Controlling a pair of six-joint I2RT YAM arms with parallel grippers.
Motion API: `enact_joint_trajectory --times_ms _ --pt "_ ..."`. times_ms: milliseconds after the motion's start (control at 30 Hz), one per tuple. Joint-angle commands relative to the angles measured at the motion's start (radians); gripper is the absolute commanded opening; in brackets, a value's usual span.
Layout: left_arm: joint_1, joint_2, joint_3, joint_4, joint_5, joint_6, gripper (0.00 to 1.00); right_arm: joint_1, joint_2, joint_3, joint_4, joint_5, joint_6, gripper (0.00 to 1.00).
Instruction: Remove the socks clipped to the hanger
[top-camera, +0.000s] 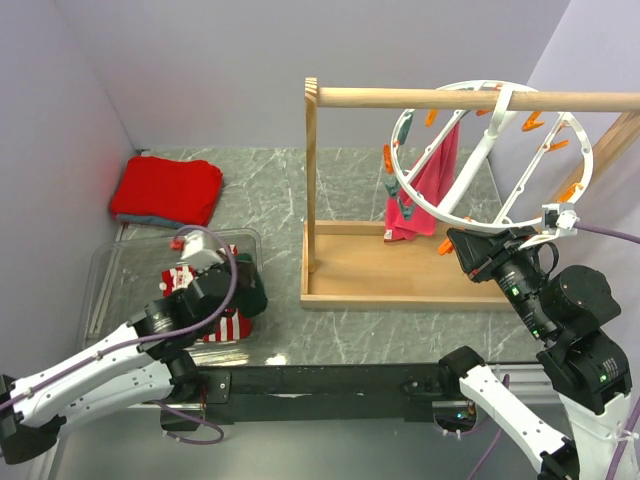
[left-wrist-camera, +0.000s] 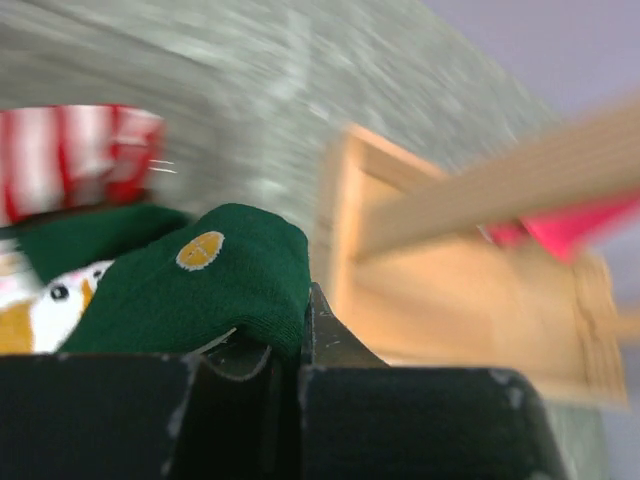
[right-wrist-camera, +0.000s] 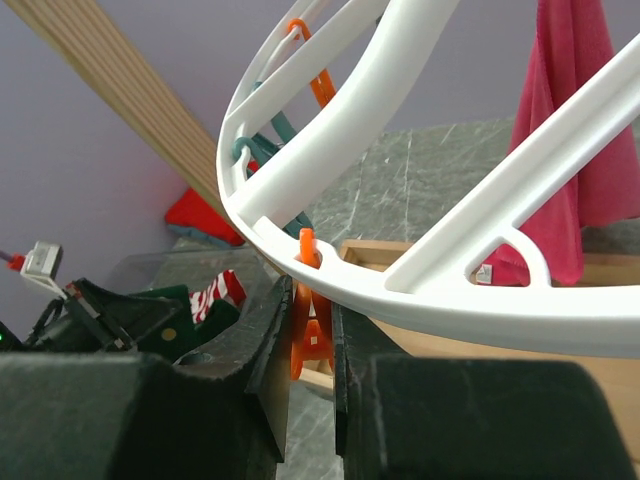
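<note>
The white ring hanger (top-camera: 425, 203) hangs from the wooden rail, with orange and teal clips on its rim; I see no sock on it. My right gripper (top-camera: 455, 245) is at its lower rim, shut on an orange clip (right-wrist-camera: 312, 335) under the ring (right-wrist-camera: 450, 300). My left gripper (top-camera: 240, 285) is shut on a dark green sock (left-wrist-camera: 200, 280) and holds it over the clear tray (top-camera: 110, 270). A red-and-white striped sock (top-camera: 225, 325) lies below it, also visible in the left wrist view (left-wrist-camera: 70, 155).
The wooden rail frame (top-camera: 450, 97) stands on its base (top-camera: 380, 270) at centre right. A pink cloth (top-camera: 425, 190) hangs inside the ring. A folded red cloth (top-camera: 167, 190) lies at the back left. The left wrist view is motion-blurred.
</note>
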Motion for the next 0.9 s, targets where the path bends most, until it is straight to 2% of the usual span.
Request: enact_joint_trajectory --times_ms 0,100,133,167,200,333,400,433,533,667,733,867 --pt "0.019 -0.014 0.002 -0.305 -0.292 -0.29 0.09 0.005 -0.004 -0.004 0.018 -0.001 0.006 0.0" --pt "0.022 0.029 0.036 -0.472 -0.343 -0.437 0.49 0.005 -0.004 -0.005 0.015 -0.001 0.009 0.0" --pt "0.022 0.05 0.045 -0.501 -0.349 -0.498 0.79 0.005 -0.004 -0.007 0.017 -0.001 0.009 0.0" --pt "0.024 0.058 0.062 -0.541 -0.357 -0.512 0.94 0.006 -0.004 -0.01 0.018 -0.005 0.014 0.0" --pt "0.024 0.067 0.071 -0.555 -0.37 -0.52 0.96 0.005 -0.004 -0.015 0.021 -0.007 0.015 0.0" --pt "0.024 0.108 0.125 -0.647 -0.391 -0.577 0.96 0.005 0.002 -0.019 0.018 -0.022 0.028 0.01" --pt "0.024 0.116 0.154 -0.658 -0.388 -0.557 0.96 0.005 0.008 -0.019 0.006 -0.019 0.037 0.11" --pt "0.024 0.119 0.162 -0.651 -0.377 -0.54 0.96 0.005 0.011 -0.018 -0.014 -0.014 0.041 0.23" --pt "0.024 0.13 0.186 -0.62 -0.34 -0.462 0.96 0.005 0.019 -0.007 -0.063 0.001 0.052 0.37" --pt "0.024 0.147 0.211 -0.664 -0.306 -0.477 0.96 0.005 0.004 -0.008 -0.088 0.002 0.054 0.41" --pt "0.024 0.147 0.213 -0.64 -0.274 -0.413 0.96 0.005 -0.002 -0.008 -0.1 0.004 0.054 0.43" --pt "0.024 0.125 0.226 -0.562 -0.094 -0.272 0.96 0.005 -0.005 0.007 -0.121 -0.002 0.052 0.45"
